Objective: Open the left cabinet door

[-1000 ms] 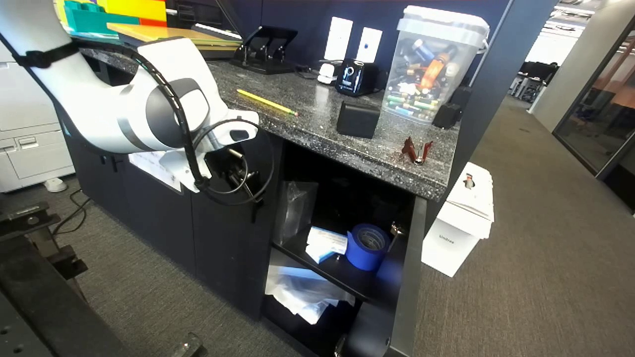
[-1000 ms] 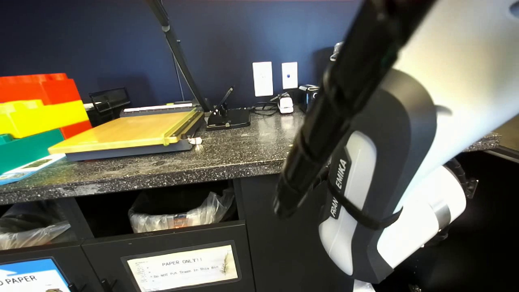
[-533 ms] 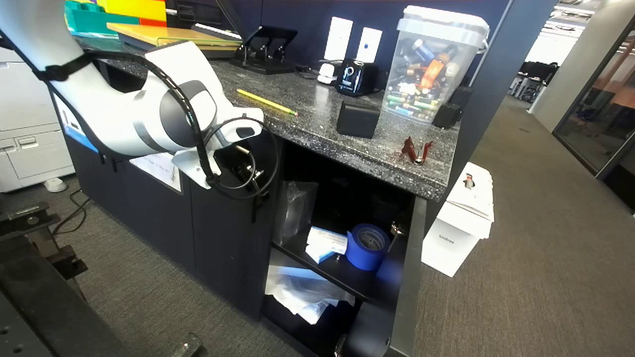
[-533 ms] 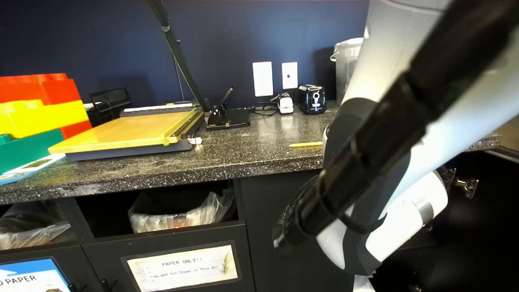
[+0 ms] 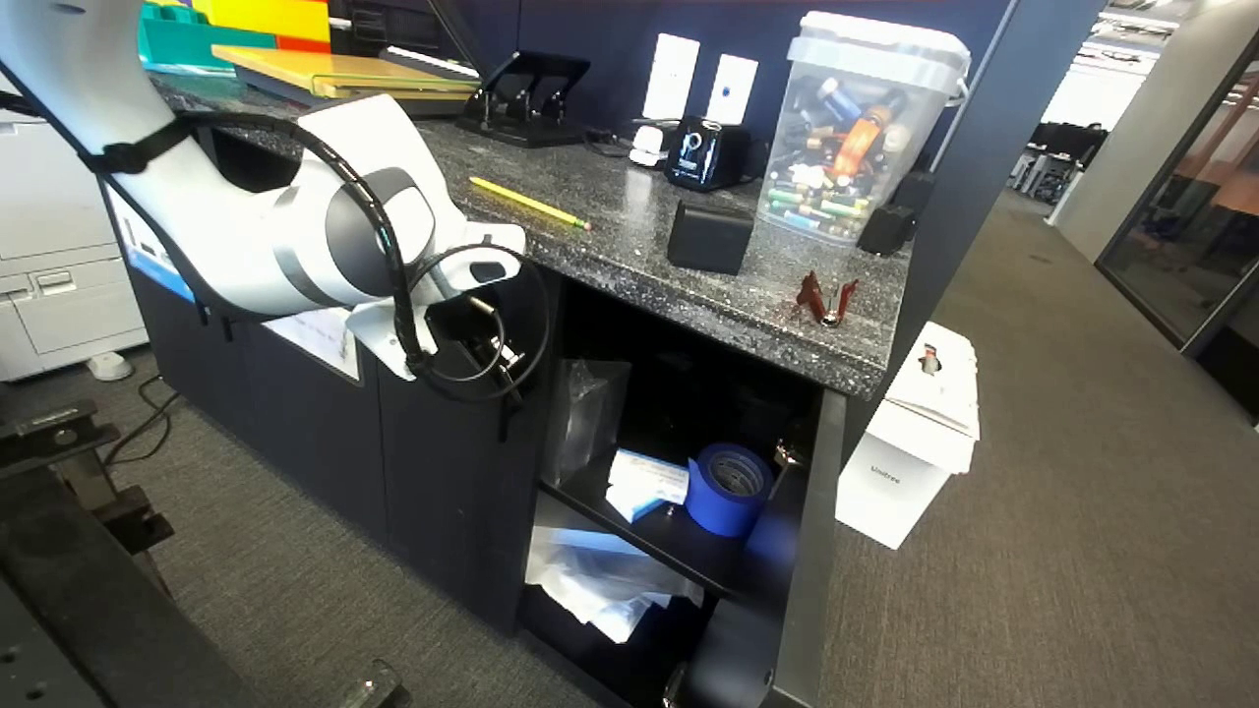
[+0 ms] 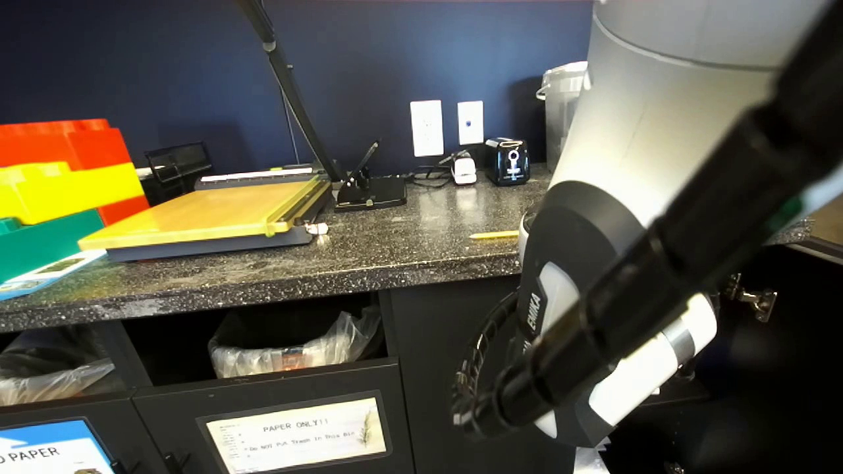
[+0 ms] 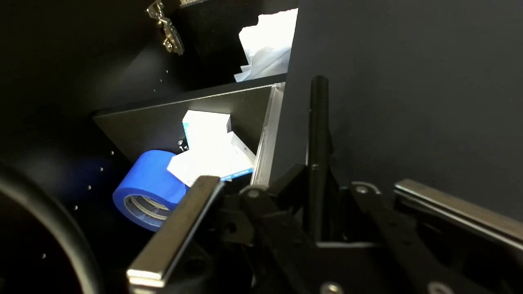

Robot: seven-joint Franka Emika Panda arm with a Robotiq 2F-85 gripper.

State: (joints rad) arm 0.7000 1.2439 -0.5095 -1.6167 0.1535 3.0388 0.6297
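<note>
Under this speckled countertop [image 5: 620, 221], lower left of frame, the cabinet door [image 5: 448, 511] sits closed; the gripper [image 7: 306, 190], jaws apart, straddles the handle [image 7: 318, 126].

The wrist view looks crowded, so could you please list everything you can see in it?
left cabinet door: one, near-black, right side
handle: one, black, on that door
shelf: one, black, centre left
tape roll: one, blue, on the shelf
boxes: seemingly two, white with blue edging, beside the tape roll
small item: one, dark, beside the boxes, unidentifiable
clear plastic: one piece, transparent, between boxes and door
white wrapping: count unclear, white, below the shelf
hinge: one, metallic, top left
cabinet wall: one, dark with pale dots, left of the tape roll
robot cable: one, dark, lower left
gripper: one, black and silver, bottom, jaws apart, handle showing between
</note>
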